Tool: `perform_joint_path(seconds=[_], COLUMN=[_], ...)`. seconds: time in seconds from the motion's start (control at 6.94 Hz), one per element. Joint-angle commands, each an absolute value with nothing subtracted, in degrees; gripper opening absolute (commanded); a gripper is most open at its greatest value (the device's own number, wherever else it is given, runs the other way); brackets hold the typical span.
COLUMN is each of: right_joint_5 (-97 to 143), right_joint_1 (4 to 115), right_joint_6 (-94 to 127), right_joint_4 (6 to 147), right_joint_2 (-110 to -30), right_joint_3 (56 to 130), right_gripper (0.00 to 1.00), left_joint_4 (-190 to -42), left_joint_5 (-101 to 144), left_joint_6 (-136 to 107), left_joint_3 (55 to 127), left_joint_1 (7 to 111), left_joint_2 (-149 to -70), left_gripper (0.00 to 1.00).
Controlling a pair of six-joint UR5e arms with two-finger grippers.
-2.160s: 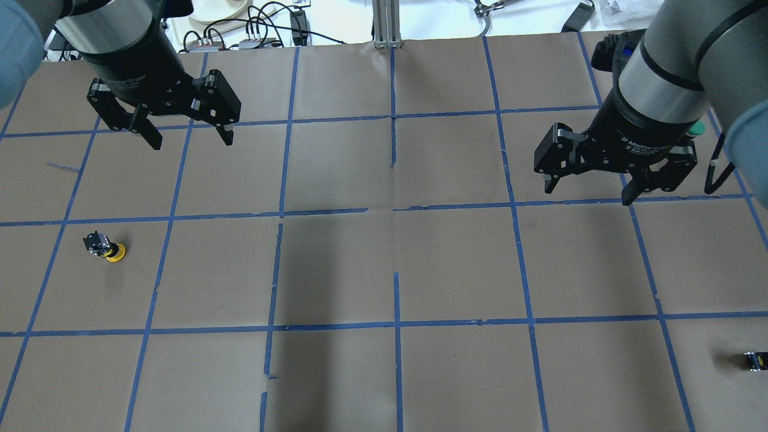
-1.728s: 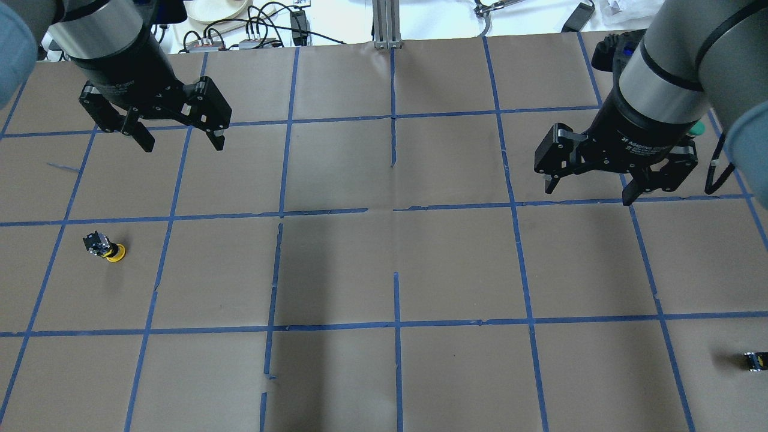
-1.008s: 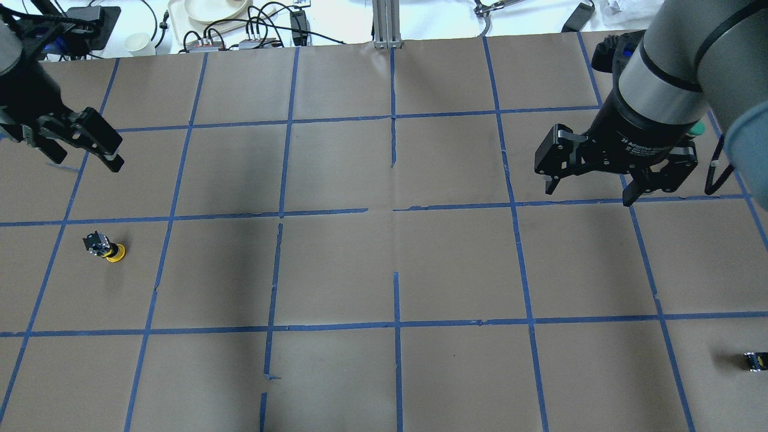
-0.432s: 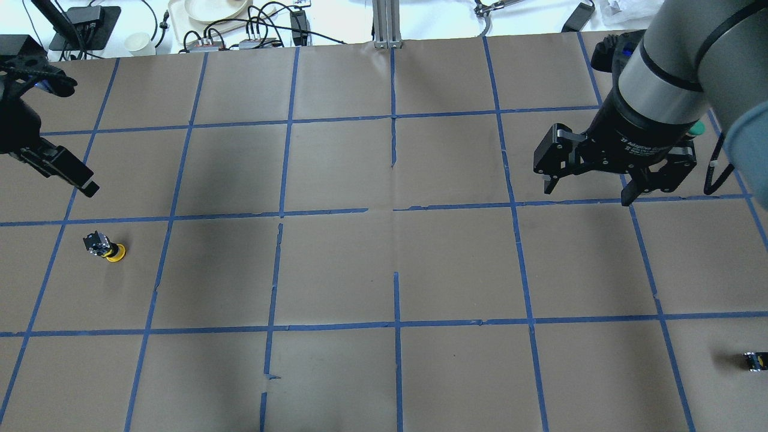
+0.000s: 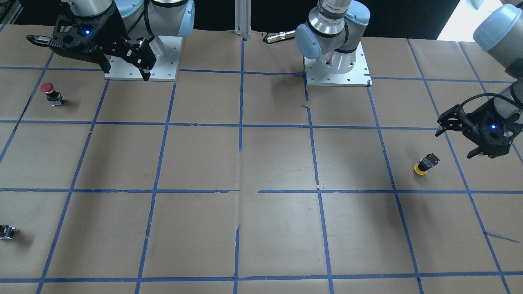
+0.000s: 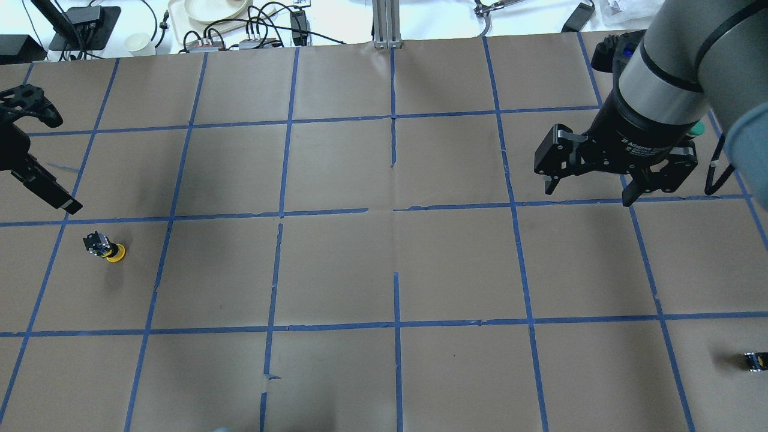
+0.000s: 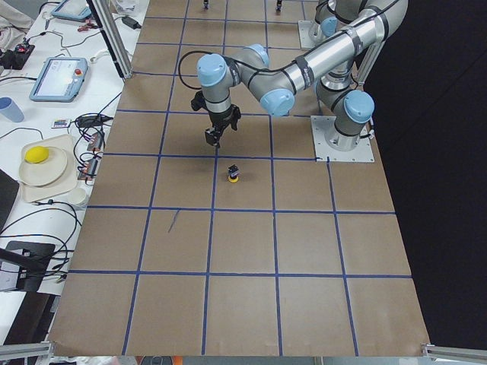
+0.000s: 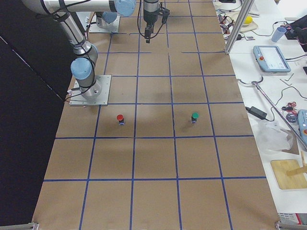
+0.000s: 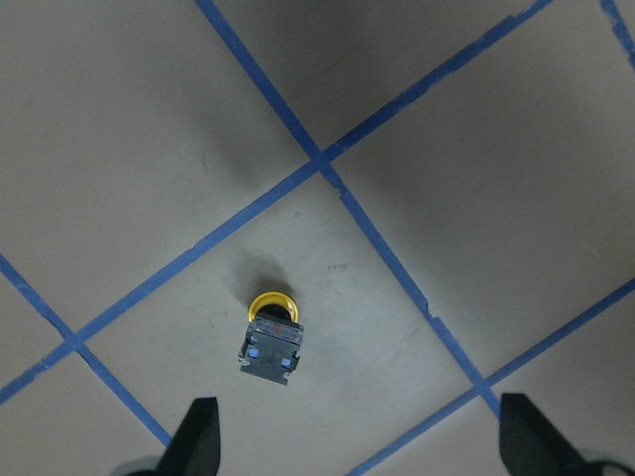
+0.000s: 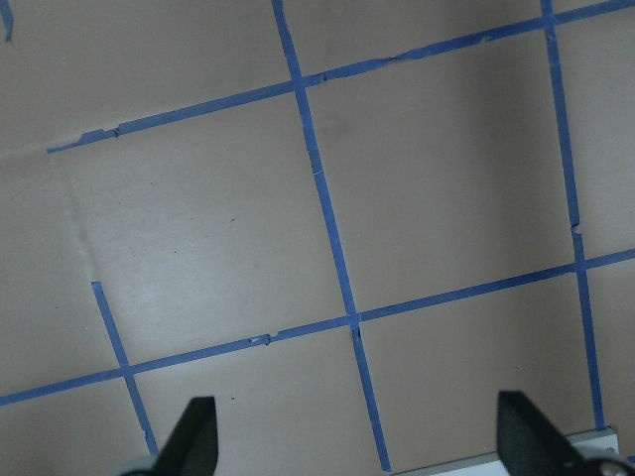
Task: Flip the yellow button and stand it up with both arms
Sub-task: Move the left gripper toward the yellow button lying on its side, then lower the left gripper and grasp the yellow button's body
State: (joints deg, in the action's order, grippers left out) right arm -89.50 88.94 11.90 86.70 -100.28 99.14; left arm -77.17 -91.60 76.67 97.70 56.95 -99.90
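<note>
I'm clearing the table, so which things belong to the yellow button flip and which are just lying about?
For the job: yellow button, left gripper, right gripper.
Lying about: red button, green button.

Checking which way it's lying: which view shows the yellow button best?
Left wrist-mounted: the yellow button is close, cap and blocky body distinct. Overhead, front-facing and exterior left show it tiny; the right-side views miss it.

Matt paper table (image 6: 336,264) (creased), plastic yellow button (image 6: 105,247)
</note>
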Motion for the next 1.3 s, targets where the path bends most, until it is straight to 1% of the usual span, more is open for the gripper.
perform_joint_path(seconds=[0.0, 0.14, 0.29, 0.43, 0.58, 0.86, 1.15], right_joint_5=[-89.6, -89.6, -89.6, -89.6, -89.7, -89.6, -89.7], right_joint_1=[88.9, 88.9, 88.9, 88.9, 88.9, 88.9, 88.9], right_joint_6=[11.9, 12.0, 12.0, 11.9, 11.9, 11.9, 11.9], right_joint_4=[86.7, 86.7, 87.4, 87.5, 87.5, 87.5, 87.5], right_joint_2=[-100.3, -100.4, -100.5, -100.9, -101.0, -101.0, -101.0], right_joint_3=[99.1, 99.5, 100.6, 101.2, 101.3, 101.3, 101.4], right_gripper=[1.00, 1.00, 1.00, 1.00, 1.00, 1.00, 1.00], left_joint_4=[-72.7, -72.3, -66.7, -58.6, -52.8, -52.6, -52.5], left_joint_5=[-91.5, -91.5, -91.5, -91.7, -91.8, -91.7, -91.9], left_joint_6=[93.9, 96.9, 100.3, 101.4, 100.6, 95.2, 95.4], left_joint_3=[99.7, 101.8, 104.8, 109.9, 113.3, 114.8, 116.1], left_joint_1=[55.5, 55.4, 55.4, 54.8, 53.7, 53.3, 53.3], left_joint_2=[-102.5, -103.3, -103.4, -103.4, -103.1, -103.3, -103.4], left_gripper=[0.99, 0.99, 0.99, 0.99, 0.99, 0.99, 0.99])
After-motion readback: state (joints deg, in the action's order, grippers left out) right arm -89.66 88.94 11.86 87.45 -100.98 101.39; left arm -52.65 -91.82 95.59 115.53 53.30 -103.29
